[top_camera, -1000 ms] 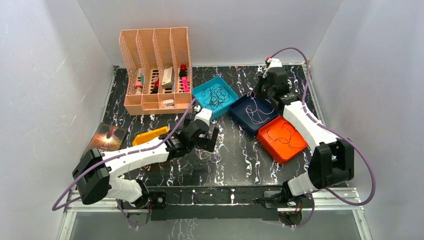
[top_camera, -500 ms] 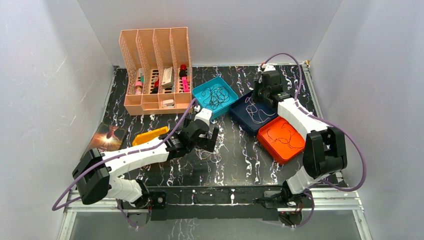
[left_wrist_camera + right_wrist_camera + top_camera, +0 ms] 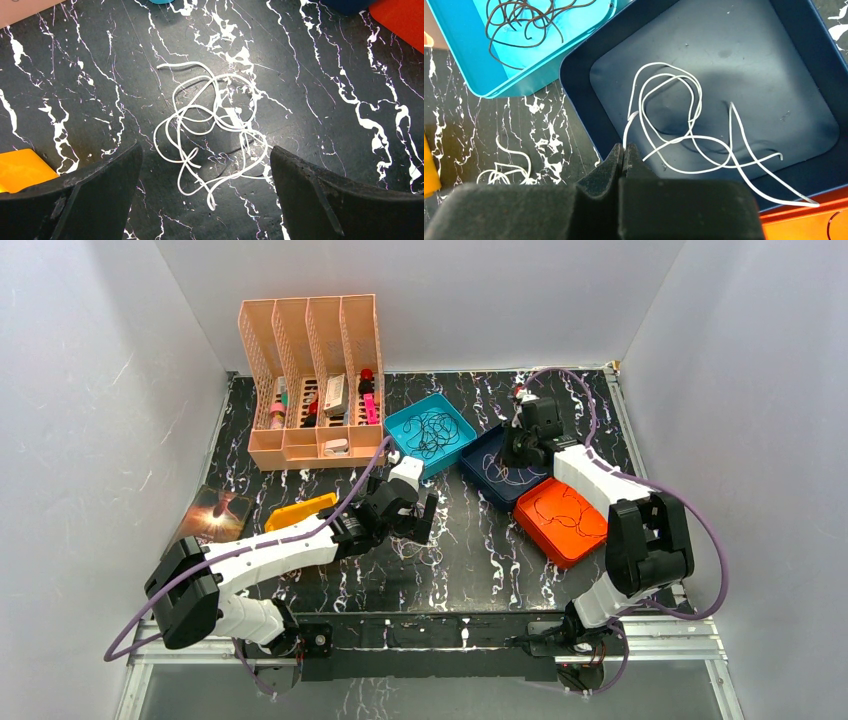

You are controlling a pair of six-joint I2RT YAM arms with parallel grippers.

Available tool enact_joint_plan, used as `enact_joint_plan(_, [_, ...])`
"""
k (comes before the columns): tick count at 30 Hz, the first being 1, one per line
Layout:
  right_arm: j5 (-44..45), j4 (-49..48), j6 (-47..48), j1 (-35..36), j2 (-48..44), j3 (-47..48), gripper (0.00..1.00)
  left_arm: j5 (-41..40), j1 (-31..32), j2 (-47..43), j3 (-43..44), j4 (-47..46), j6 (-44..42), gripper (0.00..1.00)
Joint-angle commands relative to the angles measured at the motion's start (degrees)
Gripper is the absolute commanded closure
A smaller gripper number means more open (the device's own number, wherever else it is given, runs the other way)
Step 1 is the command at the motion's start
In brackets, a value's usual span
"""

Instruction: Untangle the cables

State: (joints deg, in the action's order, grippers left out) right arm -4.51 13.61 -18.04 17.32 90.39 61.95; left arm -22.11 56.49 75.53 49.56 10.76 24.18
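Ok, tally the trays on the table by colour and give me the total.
Teal tray: 1
Navy tray: 1
Orange tray: 1
Yellow tray: 1
Total: 4

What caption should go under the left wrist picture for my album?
Open left claw hovering above a tangle of white cables on the black marble table.
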Motion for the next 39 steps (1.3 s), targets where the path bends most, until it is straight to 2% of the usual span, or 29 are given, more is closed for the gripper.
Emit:
enact_joint_plan(1, [-1.29,-1.57,-0.02,-0.23,0.29,-0.11,1.00,-1.00,0.15,-1.70,0.70,0.65,0.26,0.02])
enact_joint_plan(5, [3.83,-1.48,0.16,-0.28,1.78,0.93,0.99,-1.25,0.13,-1.76,0.70,0.74,0.12,0.02])
enact_joint_plan(10, [6.73,-0.61,0.19,-0.31,2.71,2.14,0.92,-2.23,0.16,-2.35,1.01,1.34,-0.15,0.02])
enact_joint_plan(23, [12.52,-2.96,-0.99,-0.29,-8.40,0.30,0.53,-2.85,0.17,-1.62,1.68,1.32,-0.78,0.02])
enact_joint_plan(28, [11.93,-1.98,-0.77,-0.29,-10.21,0.89,0.45,-2.85,0.11,-1.43,1.84,1.33,-0.89,0.02])
enact_joint_plan(31, [13.58,-1.92,-0.71,-0.27,-11.27,0.82,0.36,-2.77,0.12,-1.54,1.85,1.39,-0.90,0.02])
enact_joint_plan(39, [18.23,-3.25,-4.19,-0.27,-15.05,-0.69,0.24,-2.70,0.11,-1.37,2.24,1.69,-1.06,0.02])
